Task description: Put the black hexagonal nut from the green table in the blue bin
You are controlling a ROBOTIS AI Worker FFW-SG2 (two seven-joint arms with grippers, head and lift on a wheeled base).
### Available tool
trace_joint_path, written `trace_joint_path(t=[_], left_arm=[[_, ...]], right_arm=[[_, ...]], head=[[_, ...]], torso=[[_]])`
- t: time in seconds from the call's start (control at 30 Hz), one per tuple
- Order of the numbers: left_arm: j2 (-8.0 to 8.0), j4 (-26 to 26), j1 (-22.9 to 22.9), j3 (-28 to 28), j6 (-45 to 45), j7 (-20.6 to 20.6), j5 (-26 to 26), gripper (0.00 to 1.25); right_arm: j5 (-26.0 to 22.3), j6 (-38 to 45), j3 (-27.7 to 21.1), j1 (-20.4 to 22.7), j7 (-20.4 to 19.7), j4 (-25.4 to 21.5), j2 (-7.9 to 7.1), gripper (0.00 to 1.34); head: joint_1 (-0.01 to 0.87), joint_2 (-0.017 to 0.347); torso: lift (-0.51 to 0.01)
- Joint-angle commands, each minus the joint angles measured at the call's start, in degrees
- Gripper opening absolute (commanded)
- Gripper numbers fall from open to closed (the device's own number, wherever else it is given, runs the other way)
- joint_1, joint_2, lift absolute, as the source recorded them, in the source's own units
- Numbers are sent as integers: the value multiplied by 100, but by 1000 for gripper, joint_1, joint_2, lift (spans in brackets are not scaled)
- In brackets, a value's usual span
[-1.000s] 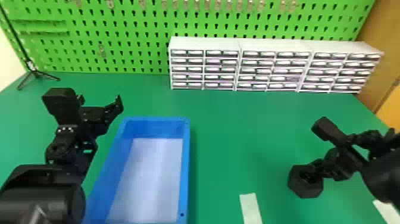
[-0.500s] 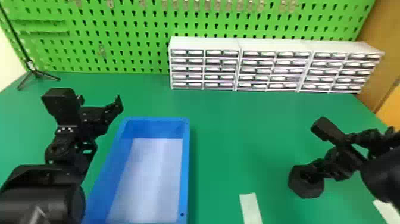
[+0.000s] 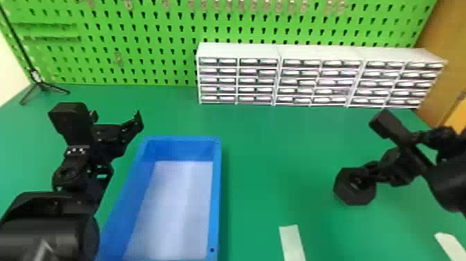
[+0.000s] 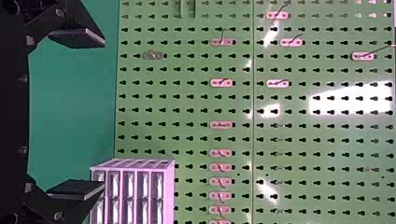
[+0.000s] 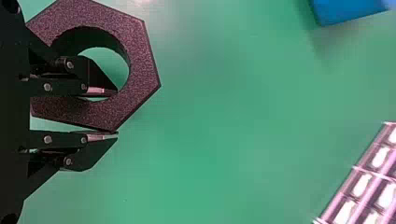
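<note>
One right gripper is pinching the nut

Its fingers are squeezing the nut's wall — one inside the hole, one outside. Over the table, the nut is showing well right of the bin. Left of the bin, the left gripper is hovering empty — fingers spread wide. Drawers are standing behind.

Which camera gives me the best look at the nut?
Right wrist view: the nut looms large, round hole and flat sides clear. The head view shows it smaller, right of the blue bin, partly behind the right gripper.
</note>
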Motion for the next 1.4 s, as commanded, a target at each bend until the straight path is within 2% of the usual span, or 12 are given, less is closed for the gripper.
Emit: trace_joint_path(t=[0.0, 0.1, 0.27, 0.5, 0.93, 1.27, 1.37], left_arm=[[0, 0, -12, -9, 0, 0, -3, 1045], [0, 0, -12, -18, 0, 0, -12, 1045], [0, 8, -21, -35, 0, 18, -12, 1045], [0, 8, -38, -53, 0, 53, -12, 1045], [0, 8, -56, -88, 0, 88, -3, 1045], [0, 26, -65, -114, 0, 105, -3, 1045], [0, 26, -65, -114, 0, 105, -3, 1045]], right_arm=[[-185, 117, -32, -177, 0, -133, -42, 290], [-396, 126, -50, -317, -18, -177, -42, 288], [-1099, 161, -85, -537, -202, -177, -16, 288], [-1995, 144, -41, -809, -492, -177, 160, 288], [-2452, -199, 372, -1231, -949, -168, 933, 288], [-2821, -533, 495, -1293, -1310, -115, 1461, 288], [-2980, -630, 609, -1293, -1459, -115, 1575, 288]], head=[[686, 28], [686, 28], [686, 28], [686, 28], [686, 28], [686, 28], [686, 28]], torso=[[-96], [-96], [-96], [-96], [-96], [-96], [-96]])
